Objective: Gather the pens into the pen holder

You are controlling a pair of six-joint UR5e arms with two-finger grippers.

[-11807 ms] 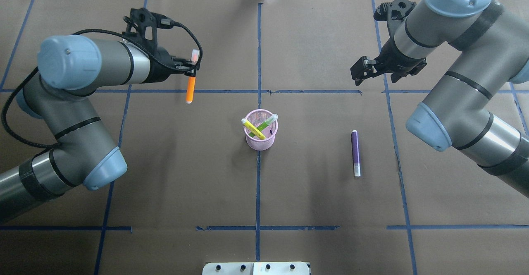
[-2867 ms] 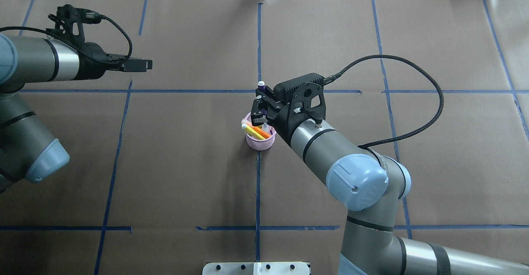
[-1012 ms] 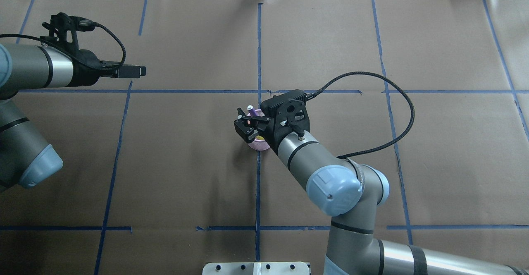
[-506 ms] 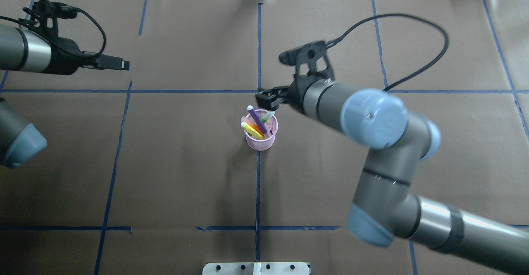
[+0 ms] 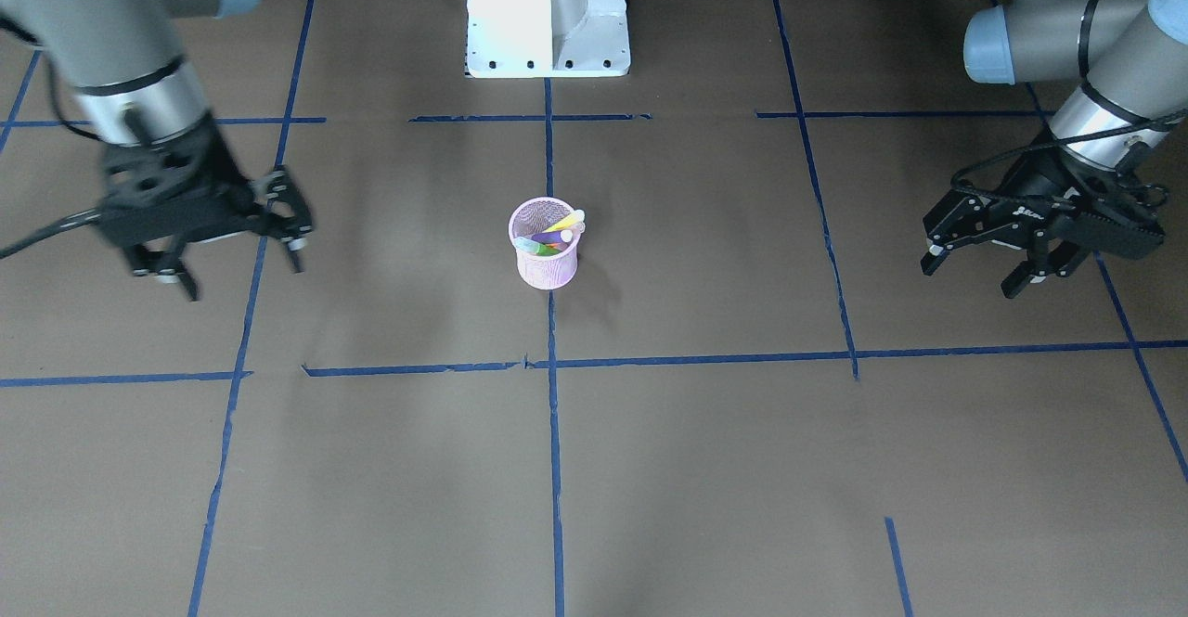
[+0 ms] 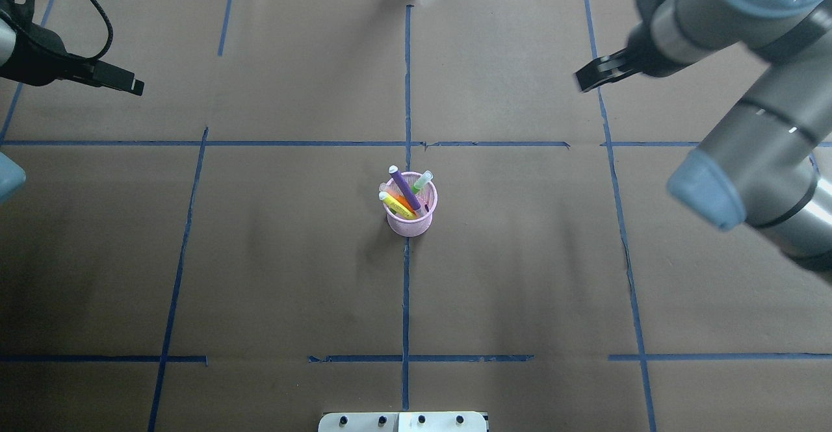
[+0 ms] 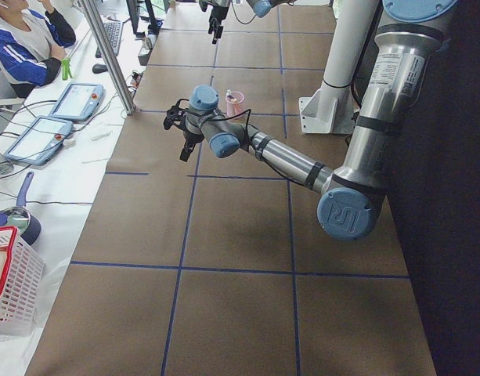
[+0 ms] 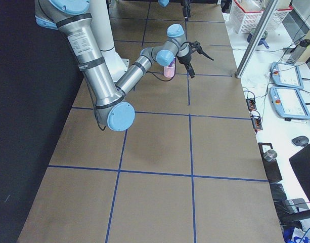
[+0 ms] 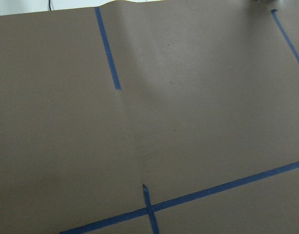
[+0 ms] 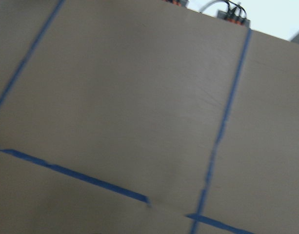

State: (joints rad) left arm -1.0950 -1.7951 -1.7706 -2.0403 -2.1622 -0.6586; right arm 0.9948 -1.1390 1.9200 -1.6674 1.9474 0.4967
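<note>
The pink mesh pen holder [image 6: 409, 225] stands upright at the table's middle, also in the front view [image 5: 548, 269]. The purple pen [image 6: 403, 186], the green pen [image 6: 422, 180] and the orange pen [image 6: 407, 207] lean inside it, beside a yellow pen [image 6: 392, 203]. My right gripper [image 6: 595, 76] is open and empty, far to the back right of the holder; in the front view it is on the left [image 5: 243, 276]. My left gripper [image 5: 970, 274] is open and empty, far at the back left [image 6: 120, 81]. Both wrist views show mostly brown paper and blue tape.
The white robot base block [image 5: 548, 14] stands at the robot's side of the table. Blue tape lines [image 6: 406, 94] cross the brown paper. A metal post [image 7: 106, 55], tablets [image 7: 75, 100] and a red-and-white basket [image 7: 12, 290] lie beyond the table's far edge.
My right gripper let go of the purple pen in the holder, then rose and swung away to the back right. My left arm drew back further to the left.
</note>
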